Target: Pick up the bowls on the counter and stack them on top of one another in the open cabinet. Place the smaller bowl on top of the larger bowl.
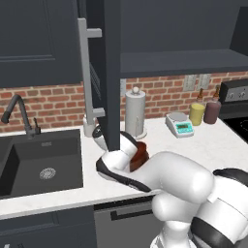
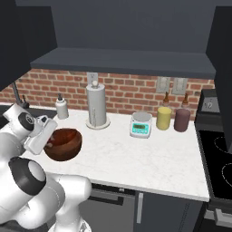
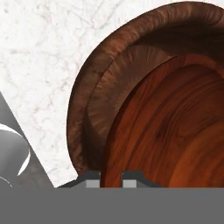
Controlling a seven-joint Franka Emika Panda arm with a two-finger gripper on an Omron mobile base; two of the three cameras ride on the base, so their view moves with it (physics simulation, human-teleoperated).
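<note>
My gripper (image 3: pixel 111 178) is shut on the near rim of the smaller bowl (image 3: pixel 175 113), a reddish-brown wooden bowl with one fingertip on each side of the rim. In the right base view the gripper (image 2: pixel 47 138) holds this smaller bowl (image 2: pixel 64 144) tilted inside the larger one at the left part of the white counter (image 2: pixel 149 158); whether it still touches the larger one I cannot tell. From the left base, the larger bowl (image 1: pixel 139 154) peeks out behind my arm. The open cabinet (image 1: pixel 184 63) hangs above, its shelf (image 2: pixel 122 61) seen from below. The smaller bowl is in view inside the larger one.
The cabinet's open door (image 1: pixel 110 72) with its grey bar handle (image 1: pixel 87 72) juts out just above my hand. A paper towel holder (image 2: pixel 96 106), soap bottle (image 2: pixel 61 108), scale (image 2: pixel 140 124) and two jars (image 2: pixel 163 118) line the brick wall. Sink (image 1: pixel 43 164) left, stove (image 2: pixel 217 167) right.
</note>
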